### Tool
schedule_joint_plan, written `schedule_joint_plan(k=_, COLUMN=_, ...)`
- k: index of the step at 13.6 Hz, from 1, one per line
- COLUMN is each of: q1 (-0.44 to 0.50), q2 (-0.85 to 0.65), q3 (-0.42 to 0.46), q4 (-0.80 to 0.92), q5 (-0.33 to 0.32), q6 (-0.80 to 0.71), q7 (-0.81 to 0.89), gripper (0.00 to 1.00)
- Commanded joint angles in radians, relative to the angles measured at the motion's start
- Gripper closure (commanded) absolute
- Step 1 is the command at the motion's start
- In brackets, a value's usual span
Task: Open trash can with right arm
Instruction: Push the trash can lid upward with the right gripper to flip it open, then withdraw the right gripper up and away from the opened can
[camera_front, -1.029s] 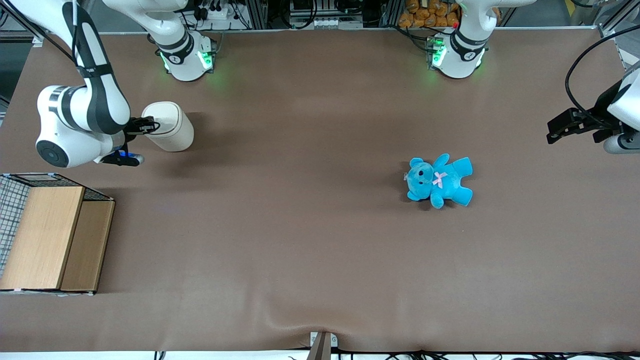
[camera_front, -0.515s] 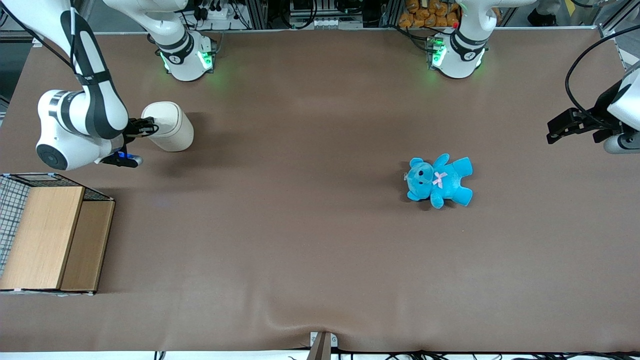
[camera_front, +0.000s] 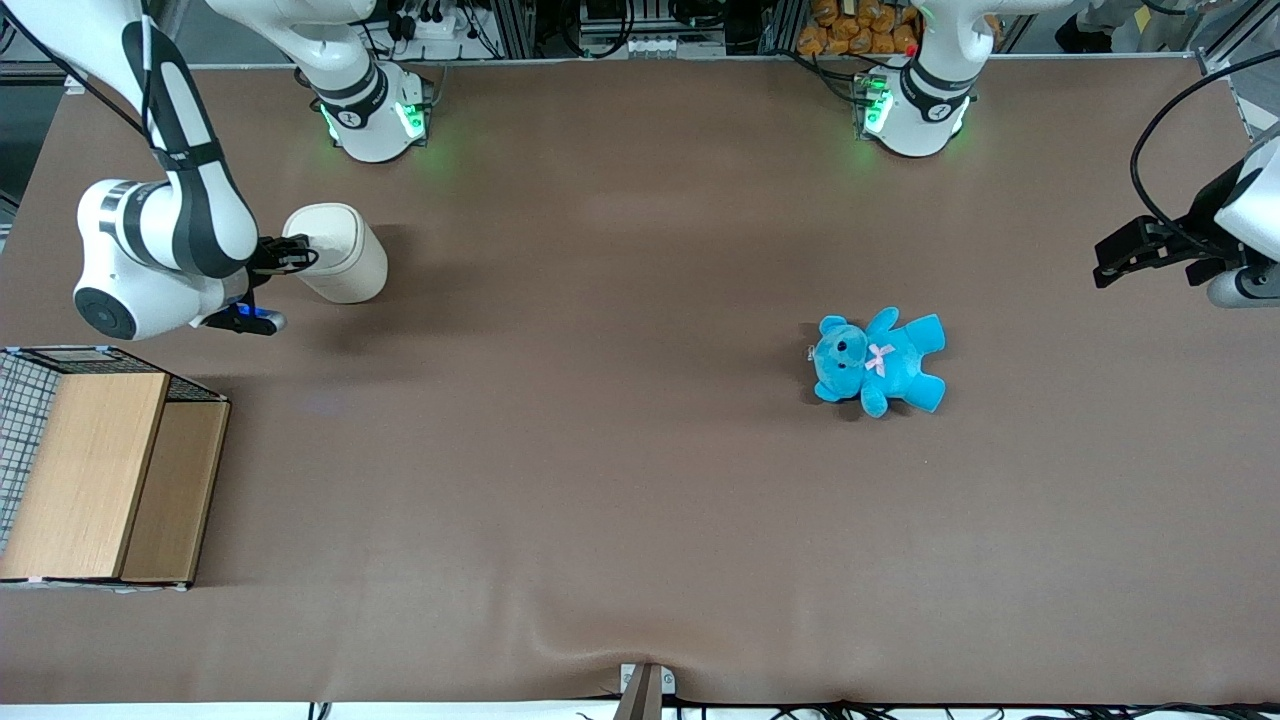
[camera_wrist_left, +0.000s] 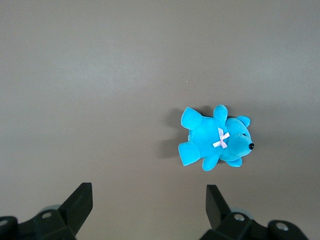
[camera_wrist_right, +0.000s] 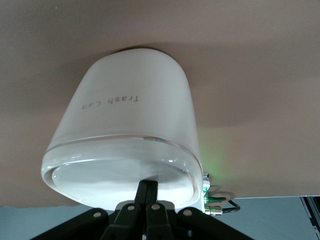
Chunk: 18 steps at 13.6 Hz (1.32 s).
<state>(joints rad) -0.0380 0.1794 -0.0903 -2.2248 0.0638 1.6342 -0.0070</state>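
Trash can (camera_front: 336, 252) stood on the worktop (camera_front: 640, 480) toward the working arm's end, lid closed, while the gripper (camera_wrist_right: 146, 200), fingers pressed together and holding nothing, had crept slightly closer to the lid's edge, apparently poised to flip it

- In the front view my own wrist covers most of my gripper (camera_front: 285, 252), so only its black tip shows at the trash can (camera_front: 338, 252).
- In my wrist view my jaws, pressed together, cover part of the trash can (camera_wrist_right: 127, 145) lid's edge; whether they touch it I cannot tell.
- The wooden box (camera_front: 95, 470) with wire mesh is cut off by the picture's edge.
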Motion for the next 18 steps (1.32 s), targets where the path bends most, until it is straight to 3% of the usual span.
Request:
schedule_joint_plan(k=1, q1=-0.002, q2=-0.040, q3=0.006, q4=0.014, q5=0.010, q6=-0.037, q7=-0.010, gripper=1.00)
schedule_joint_plan(k=5, q1=-0.002, q2=-0.061, q3=0.006, q4=0.230, q5=0.007, q6=-0.229, q7=0.001, gripper=1.00)
schedule_joint_plan(k=6, q1=0.000, q2=-0.060, q3=0.006, q4=0.288, q5=-0.004, q6=-0.232, q7=0.001, gripper=0.61)
schedule_joint_plan(k=7, q1=-0.002, q2=-0.058, q3=0.006, q4=0.347, q5=-0.009, q6=-0.231, q7=0.001, gripper=0.01)
schedule_joint_plan(k=13, q1=0.024, q2=-0.063, q3=0.007, q4=0.690, q5=-0.036, q6=-0.228, q7=-0.002, gripper=0.00)
schedule_joint_plan(k=18, q1=0.026, q2=-0.161, q3=0.007, q4=0.741, q5=-0.033, q6=-0.223, q7=0.001, gripper=0.00)
